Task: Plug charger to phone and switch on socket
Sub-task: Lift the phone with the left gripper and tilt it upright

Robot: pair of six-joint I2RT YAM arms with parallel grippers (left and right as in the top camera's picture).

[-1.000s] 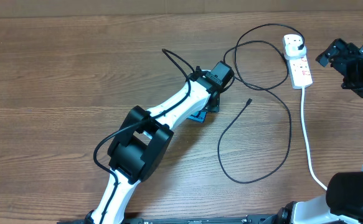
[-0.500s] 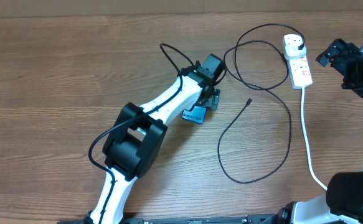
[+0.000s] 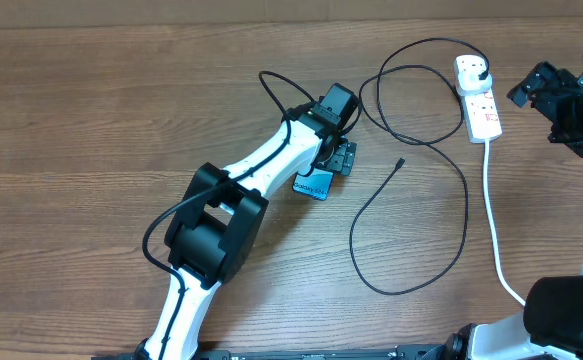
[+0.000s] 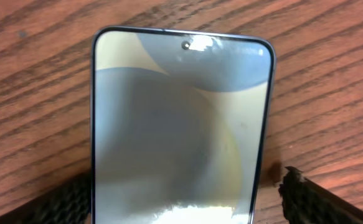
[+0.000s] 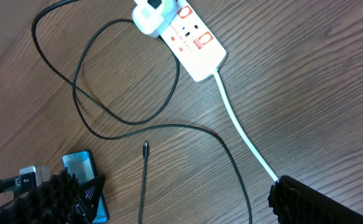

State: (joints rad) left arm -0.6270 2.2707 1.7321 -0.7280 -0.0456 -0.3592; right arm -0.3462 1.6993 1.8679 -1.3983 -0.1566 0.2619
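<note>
White print on the phone (image 3: 313,186) says 'Galaxy'; red marks on the socket (image 3: 482,108) are too small to read.

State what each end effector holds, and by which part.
Nothing is held. The left end effector straddles the phone, which lies flat, with the jaws open and a gap showing on one side. The right end effector is open and empty.

Left pincer (image 3: 343,160) slightly farther left than a second ago, phone (image 3: 312,185) end newly uncovered.

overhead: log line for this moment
left gripper: open astride phone | right gripper: open by socket | charger tip: loose on table, apart from phone
</note>
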